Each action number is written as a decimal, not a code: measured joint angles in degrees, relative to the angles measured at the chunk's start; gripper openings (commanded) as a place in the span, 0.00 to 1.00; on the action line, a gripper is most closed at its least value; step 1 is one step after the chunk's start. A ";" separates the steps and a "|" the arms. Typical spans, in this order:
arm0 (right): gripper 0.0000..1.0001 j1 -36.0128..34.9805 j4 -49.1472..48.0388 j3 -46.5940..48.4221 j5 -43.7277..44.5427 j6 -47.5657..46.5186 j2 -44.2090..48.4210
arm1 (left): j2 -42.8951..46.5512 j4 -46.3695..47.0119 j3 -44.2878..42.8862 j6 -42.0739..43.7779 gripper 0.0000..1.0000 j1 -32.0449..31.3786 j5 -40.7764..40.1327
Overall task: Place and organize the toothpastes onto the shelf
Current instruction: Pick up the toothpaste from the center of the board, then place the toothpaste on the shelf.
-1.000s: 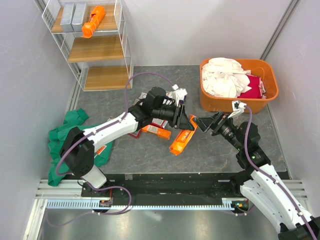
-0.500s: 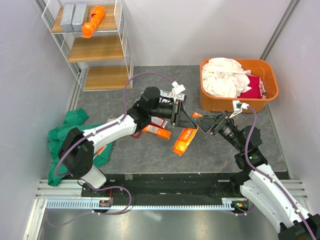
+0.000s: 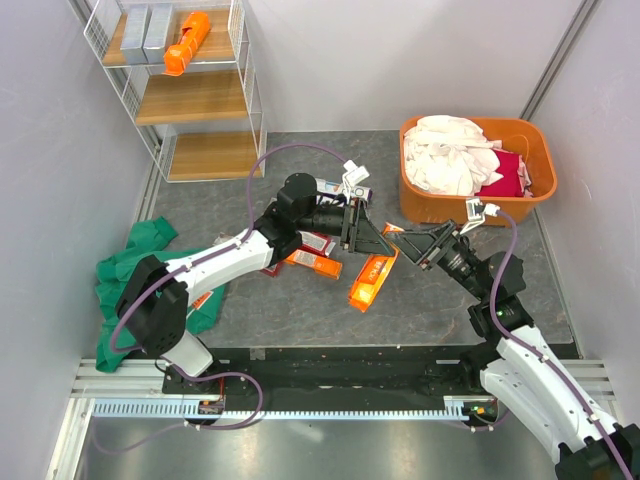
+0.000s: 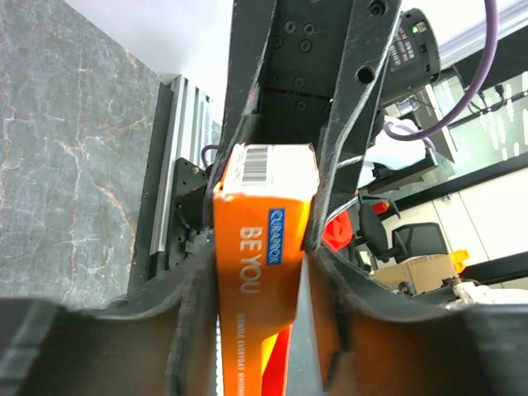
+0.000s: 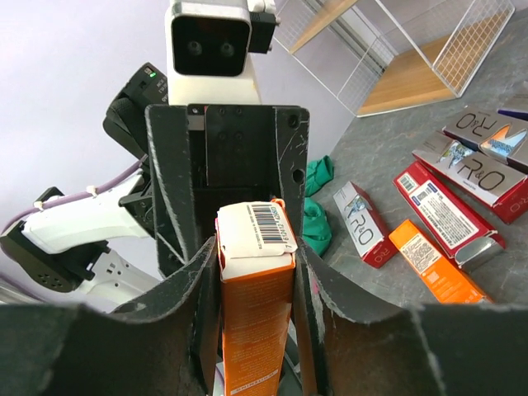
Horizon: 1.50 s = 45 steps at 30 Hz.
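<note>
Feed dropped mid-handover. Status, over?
Right gripper shut on orange carton. Left gripper around the same end, grip unclear. Nothing in the way; shelf has room.

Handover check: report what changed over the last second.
The right gripper moved left and closed its jaws on the orange carton that sits in the left gripper. The shelf, the tub and the other cartons stayed put.

Your left arm (image 3: pixel 215 255) and right arm (image 3: pixel 540 375) wore white shells over black joints, purple cables (image 3: pixel 262 165) looped along both, your pincer fingers (image 5: pixel 169 206) were black and scratched, a white twin-lens camera (image 5: pixel 209 37) on one wrist, screw holes (image 4: pixel 290 29) dotted the mount
</note>
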<state>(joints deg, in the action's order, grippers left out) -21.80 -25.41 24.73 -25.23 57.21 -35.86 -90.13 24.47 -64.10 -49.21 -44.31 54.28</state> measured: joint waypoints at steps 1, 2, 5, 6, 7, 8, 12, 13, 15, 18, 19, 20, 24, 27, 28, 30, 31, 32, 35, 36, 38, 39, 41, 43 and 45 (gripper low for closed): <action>0.28 0.00 0.17 0.00 -0.20 0.00 -0.02 | 0.00 0.11 0.00 -0.17 0.62 0.00 0.02; 0.28 0.00 0.42 0.00 -0.22 -0.04 -0.07 | 0.00 0.17 0.00 -0.24 0.67 0.00 0.00; 0.27 -0.11 1.18 0.13 -0.17 -0.37 -0.11 | 0.04 -0.20 0.11 -0.26 0.85 0.17 -0.20; 0.27 -0.11 1.75 0.35 -0.15 -0.55 -0.11 | 0.20 -0.37 0.31 -0.22 0.87 0.33 -0.33; 0.27 -0.11 2.36 0.66 -0.04 -0.79 -0.11 | 0.57 -0.63 0.74 -0.24 0.89 0.61 -0.68; 0.27 -0.11 2.73 0.85 0.09 -1.05 -0.09 | 1.14 -0.98 1.36 -0.24 0.91 0.92 -1.20; 0.26 -0.11 4.22 1.62 1.11 -1.73 0.50 | 4.83 -2.51 4.15 -0.24 0.93 3.58 -3.39; 0.25 -0.11 4.48 1.75 1.40 -1.86 0.66 | 5.73 -2.86 4.55 -0.24 0.94 4.33 -3.87; 0.25 -0.11 5.77 2.29 2.56 -2.21 1.16 | 8.07 -3.63 5.51 -0.22 0.95 6.27 -5.20; 0.26 -0.11 8.26 3.87 5.05 -3.43 1.88 | 11.30 -4.17 6.95 -0.24 0.98 8.96 -6.71; 0.26 -0.11 9.35 4.68 6.25 -3.93 2.12 | 12.22 -4.24 7.52 -0.26 0.98 9.73 -7.28; 0.26 -0.11 10.56 5.60 7.56 -4.39 2.47 | 12.96 -4.20 8.02 -0.31 0.99 10.32 -7.54; 0.32 -0.11 13.97 8.50 14.49 -5.70 4.83 | 14.21 -2.51 10.43 -2.21 1.00 11.37 -7.69; 0.34 -0.11 15.06 9.46 21.18 -6.03 7.78 | 14.21 0.55 13.11 -4.94 1.00 11.37 -7.67; 0.34 -0.11 15.41 9.62 23.34 -6.03 8.79 | 14.16 1.77 13.90 -5.92 1.00 11.34 -7.67; 0.35 -0.11 16.02 10.05 27.26 -6.03 10.51 | 13.94 4.07 14.95 -7.89 1.00 11.30 -7.67; 0.35 -0.09 16.22 10.27 29.29 -5.99 11.15 | 13.77 5.51 15.39 -8.90 1.00 11.17 -7.69; 0.35 -0.11 16.44 10.43 31.21 -5.88 11.65 | 13.55 6.73 15.72 -9.84 1.00 11.04 -7.69; 0.35 -0.11 17.31 10.45 35.78 -5.38 12.72 | 12.48 10.16 15.85 -11.76 1.00 9.55 -8.13; 0.35 -0.11 17.44 10.45 36.89 -5.27 12.85 | 12.22 10.80 15.85 -12.11 1.00 8.90 -8.35; 0.35 -0.11 17.66 10.47 38.73 -4.94 12.90 | 11.47 12.55 15.82 -12.70 1.00 7.19 -8.98; 0.34 -0.11 17.77 10.47 39.26 -4.87 12.90 | 11.10 13.07 15.76 -12.87 1.00 6.51 -9.18; 0.34 -0.11 18.23 10.67 40.15 -4.66 12.87 | 9.51 14.34 14.88 -13.46 1.00 4.87 -9.40; 0.34 -0.11 18.69 11.13 40.72 -4.48 12.81 | 7.50 16.02 13.75 -14.34 1.00 3.41 -9.84; 0.34 -0.11 18.75 11.52 40.94 -4.42 12.81 | 5.29 18.34 12.79 -15.37 0.99 2.16 -10.51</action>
<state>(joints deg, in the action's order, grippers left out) -21.91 -6.66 36.25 15.70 52.80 -23.05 -84.84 42.81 -51.31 -64.58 -42.15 43.77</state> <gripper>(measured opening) 0.416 0.993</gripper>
